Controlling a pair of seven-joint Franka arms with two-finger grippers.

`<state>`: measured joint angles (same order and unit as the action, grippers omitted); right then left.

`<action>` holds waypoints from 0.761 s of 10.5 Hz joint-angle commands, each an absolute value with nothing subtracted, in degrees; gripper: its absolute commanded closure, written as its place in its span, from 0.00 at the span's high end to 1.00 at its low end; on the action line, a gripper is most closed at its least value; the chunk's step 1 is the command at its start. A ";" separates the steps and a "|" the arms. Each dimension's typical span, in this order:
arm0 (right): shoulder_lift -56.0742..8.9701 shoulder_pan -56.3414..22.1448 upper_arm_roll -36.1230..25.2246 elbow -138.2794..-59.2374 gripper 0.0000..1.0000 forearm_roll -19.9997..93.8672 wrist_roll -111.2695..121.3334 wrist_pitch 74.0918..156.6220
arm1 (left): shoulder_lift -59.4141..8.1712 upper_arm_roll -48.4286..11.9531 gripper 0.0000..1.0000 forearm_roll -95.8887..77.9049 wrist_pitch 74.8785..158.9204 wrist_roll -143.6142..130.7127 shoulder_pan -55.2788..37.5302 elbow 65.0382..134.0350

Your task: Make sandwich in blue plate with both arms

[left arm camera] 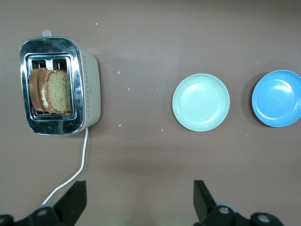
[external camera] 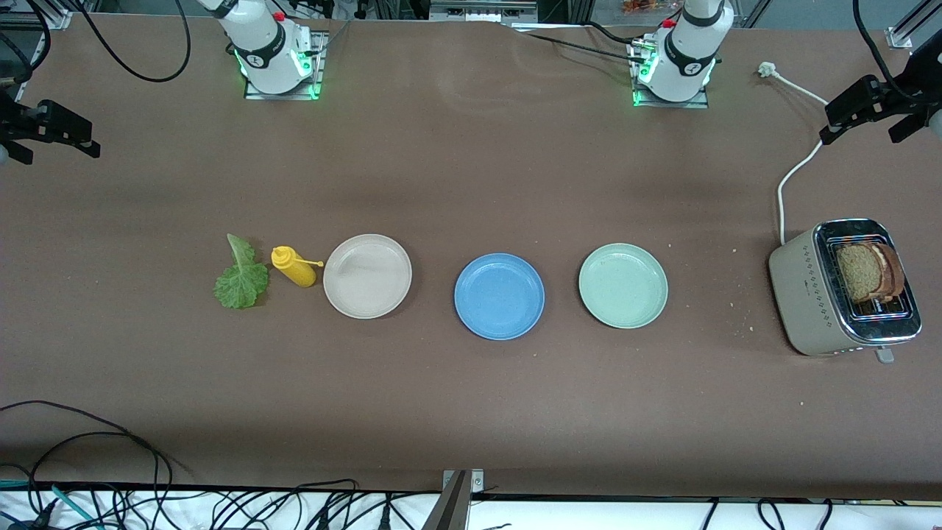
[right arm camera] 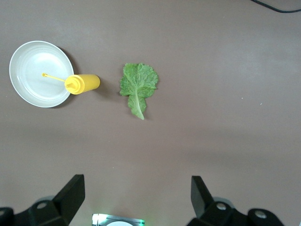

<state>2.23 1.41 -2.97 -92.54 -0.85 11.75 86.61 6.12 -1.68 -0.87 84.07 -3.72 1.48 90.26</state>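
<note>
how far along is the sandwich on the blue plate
Nothing is done yet: the round blue plastic plate is bare. The two brown toast slices stand in the beige toaster, and the ruffled green lettuce leaf lies on the table. Nothing is in hand: the left tool and right tool hang open, holding nothing. Every step remains.

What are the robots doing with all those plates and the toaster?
Nothing is being held yet. Both arms wait up high with open grippers: the left gripper over the toaster's end of the table, the right gripper over the lettuce's end. Two toast slices stand in the toaster. The lettuce leaf lies beside a yellow squeeze bottle. The blue plate sits bare between a beige plate and a green plate.
</note>
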 commanded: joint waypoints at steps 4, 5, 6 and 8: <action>1.93 1.85 -2.64 -91.23 1.00 -0.79 11.60 85.43 | 5.36 -1.93 1.00 0.88 82.71 -2.55 1.76 88.59; 1.93 1.85 -2.64 -91.23 1.00 -0.79 11.60 85.43 | 5.36 -1.93 1.00 0.88 82.71 -2.55 1.76 88.59; 1.93 1.85 -2.64 -91.23 1.00 -0.79 11.60 85.43 | 5.36 -1.93 1.00 0.88 82.71 -2.55 1.76 88.59; 1.93 1.85 -2.64 -91.23 1.00 -0.79 11.60 85.43 | 4.58 -1.93 1.00 0.97 82.79 -2.02 2.80 88.59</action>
